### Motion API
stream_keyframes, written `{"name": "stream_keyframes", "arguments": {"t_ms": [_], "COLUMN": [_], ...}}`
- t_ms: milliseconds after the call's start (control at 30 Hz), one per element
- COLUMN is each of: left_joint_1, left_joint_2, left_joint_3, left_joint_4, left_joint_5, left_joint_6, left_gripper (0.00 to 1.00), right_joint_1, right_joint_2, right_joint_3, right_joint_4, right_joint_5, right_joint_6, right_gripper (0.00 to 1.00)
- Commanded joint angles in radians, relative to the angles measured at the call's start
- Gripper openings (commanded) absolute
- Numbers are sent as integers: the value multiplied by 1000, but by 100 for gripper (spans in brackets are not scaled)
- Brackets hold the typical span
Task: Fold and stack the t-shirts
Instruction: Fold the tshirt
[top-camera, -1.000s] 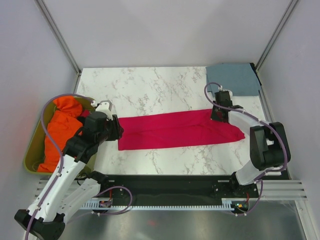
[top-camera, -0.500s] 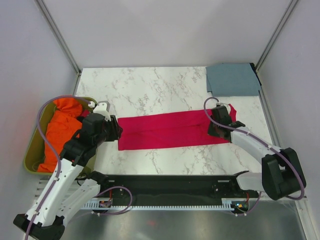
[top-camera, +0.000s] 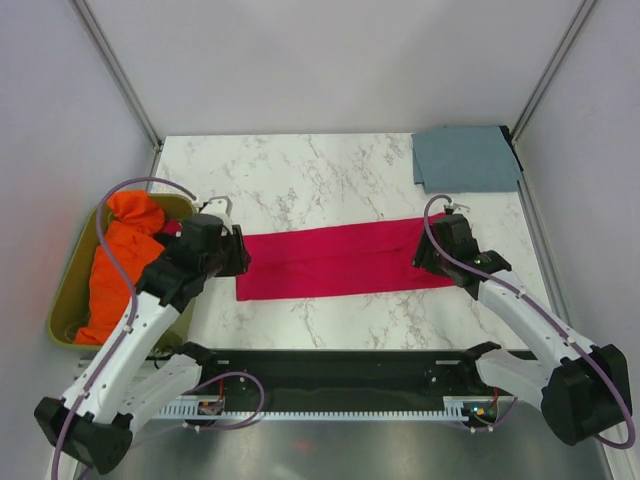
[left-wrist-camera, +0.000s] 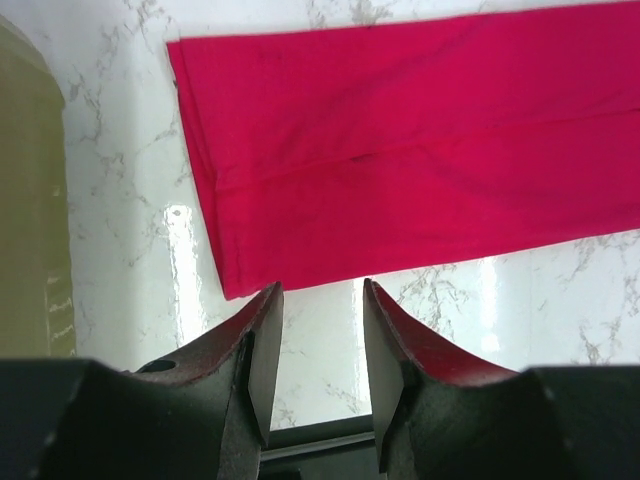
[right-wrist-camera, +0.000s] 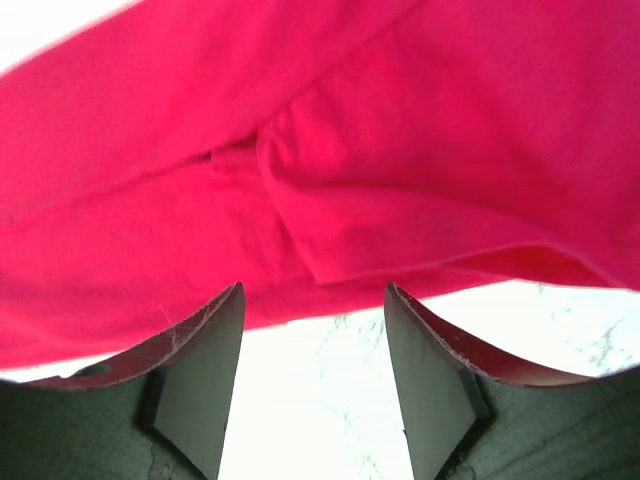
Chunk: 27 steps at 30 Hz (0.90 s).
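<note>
The crimson-red t-shirt (top-camera: 340, 260) lies across the middle of the marble table as a long flat strip. My left gripper (top-camera: 241, 256) is at its left end, open and empty; in the left wrist view its jaws (left-wrist-camera: 318, 300) hover just short of the shirt's near left corner (left-wrist-camera: 400, 150). My right gripper (top-camera: 426, 256) is over the strip's right end, open with nothing between the fingers (right-wrist-camera: 313, 295); a folded-over flap of red cloth (right-wrist-camera: 300, 150) lies just beyond them. The slate blue-grey t-shirt (top-camera: 467, 158) rests folded at the back right corner.
An olive-yellow bin (top-camera: 68, 300) holding orange cloth (top-camera: 120, 255) stands at the table's left edge, close beside my left arm; its wall (left-wrist-camera: 25, 200) shows in the left wrist view. A black rail (top-camera: 340, 375) runs along the near edge.
My right gripper has opened and let go of the red shirt's right end, which now lies folded in. The right arm swung toward the near side. The left arm barely shifted.
</note>
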<state>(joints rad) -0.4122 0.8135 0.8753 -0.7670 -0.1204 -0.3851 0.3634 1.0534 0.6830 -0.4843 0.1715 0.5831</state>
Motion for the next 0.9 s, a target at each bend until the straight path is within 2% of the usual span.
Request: {"name": "stream_keyframes", "arguments": {"t_ms": [0, 200, 233, 400, 467, 567, 733, 867], "left_joint_1": [-7, -48, -50, -74, -82, -86, -106, -137], "left_joint_2": [172, 487, 585, 858, 1009, 1142, 1119, 1027], "left_joint_3": [82, 206, 227, 395, 451, 511, 380, 213], "left_joint_4": [44, 164, 166, 181, 181, 152, 204, 225], "left_joint_5": [36, 60, 70, 62, 67, 88, 116, 116], "left_joint_6": [-34, -38, -49, -119, -112, -112, -150, -187], "left_gripper": [45, 44, 44, 43, 42, 40, 40, 40], "right_joint_1": [-58, -214, -222, -228, -227, -216, -150, -89], "right_joint_2": [74, 271, 293, 470, 508, 542, 574, 713], "right_joint_3": [84, 122, 122, 151, 170, 182, 214, 314], "right_joint_4": [-16, 30, 36, 105, 116, 128, 130, 128], "right_joint_5": [100, 105, 103, 34, -3, -44, -50, -93], "right_joint_6": [-2, -23, -23, -72, -69, -71, -85, -95], "right_gripper": [65, 64, 65, 67, 65, 61, 61, 61]}}
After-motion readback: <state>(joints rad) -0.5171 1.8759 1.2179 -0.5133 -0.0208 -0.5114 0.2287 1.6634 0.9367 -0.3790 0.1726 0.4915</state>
